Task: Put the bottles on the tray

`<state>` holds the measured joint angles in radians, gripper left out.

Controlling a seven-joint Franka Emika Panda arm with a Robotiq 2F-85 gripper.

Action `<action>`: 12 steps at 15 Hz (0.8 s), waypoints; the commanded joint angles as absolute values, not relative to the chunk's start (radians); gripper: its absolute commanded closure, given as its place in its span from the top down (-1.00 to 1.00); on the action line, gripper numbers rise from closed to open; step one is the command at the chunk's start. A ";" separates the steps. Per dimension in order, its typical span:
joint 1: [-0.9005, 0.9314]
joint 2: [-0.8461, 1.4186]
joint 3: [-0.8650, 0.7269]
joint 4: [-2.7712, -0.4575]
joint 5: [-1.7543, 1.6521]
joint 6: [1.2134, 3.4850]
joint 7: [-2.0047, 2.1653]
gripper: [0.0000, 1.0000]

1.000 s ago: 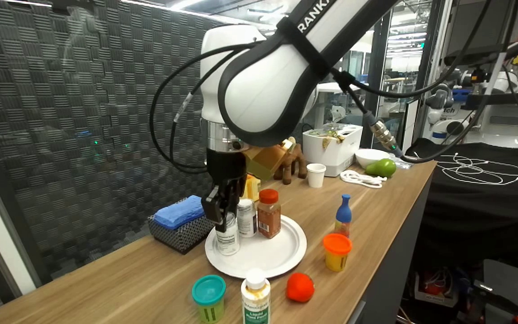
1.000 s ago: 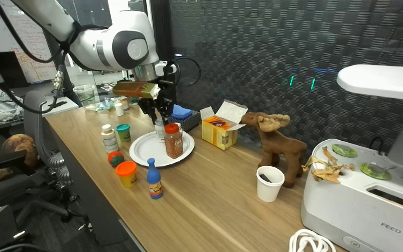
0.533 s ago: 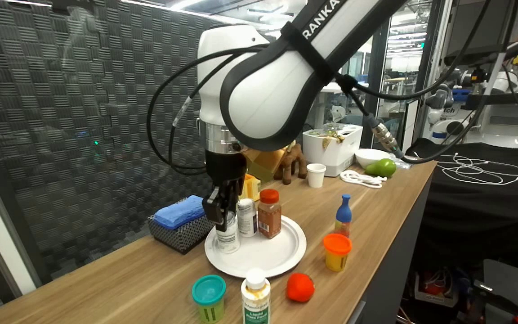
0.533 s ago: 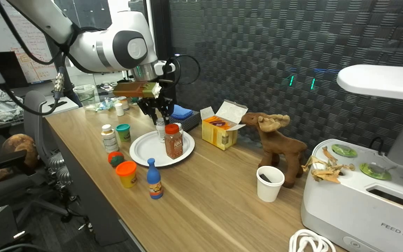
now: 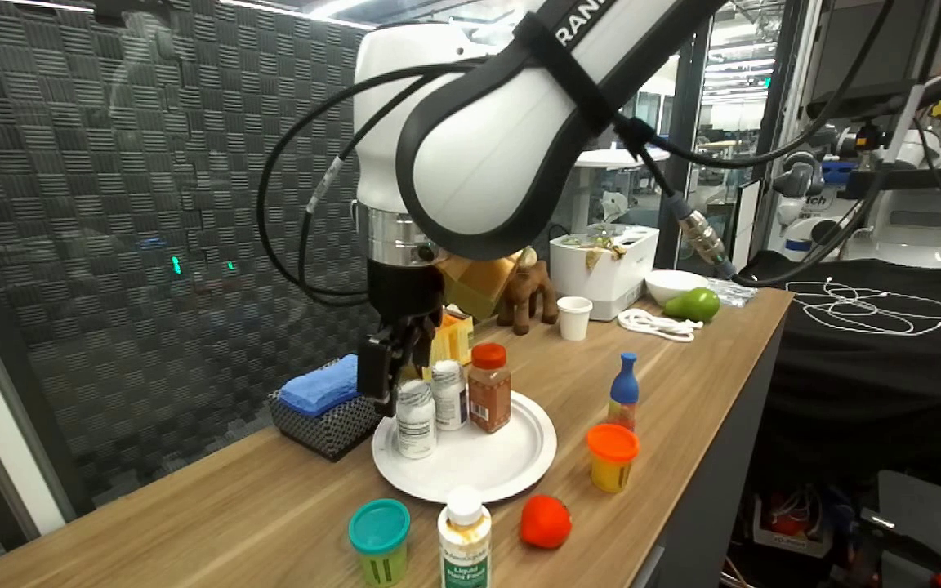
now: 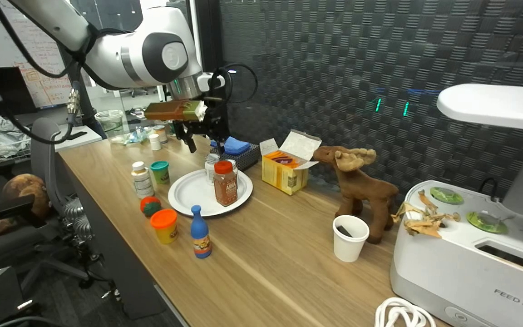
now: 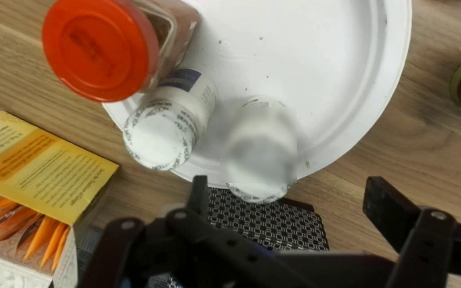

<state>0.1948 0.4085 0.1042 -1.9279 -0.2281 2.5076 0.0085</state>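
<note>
Claw [image 7: 287, 182] spread wide, gripping nothing
Only the wrist view shows brown specks [image 7: 261, 38] on the tray [image 7: 314, 52].

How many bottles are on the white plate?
3. On the plate, in an exterior view: a red-capped bottle on the right, a middle white bottle, and a left white bottle.

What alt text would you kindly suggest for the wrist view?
Two white bottles and a red-capped jar stand on a white plate. The open gripper shows along the bottom, a yellow carton at lower left.
</note>
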 commanded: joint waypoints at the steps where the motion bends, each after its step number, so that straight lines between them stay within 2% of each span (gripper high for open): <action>1: 0.191 0.322 0.144 -1.988 -0.170 2.493 -0.023 1.00; 12: 0.227 0.322 0.239 -2.101 -0.074 2.473 -0.053 1.00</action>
<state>0.2197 0.3185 0.2229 -2.0864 -0.1084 2.4799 -0.0141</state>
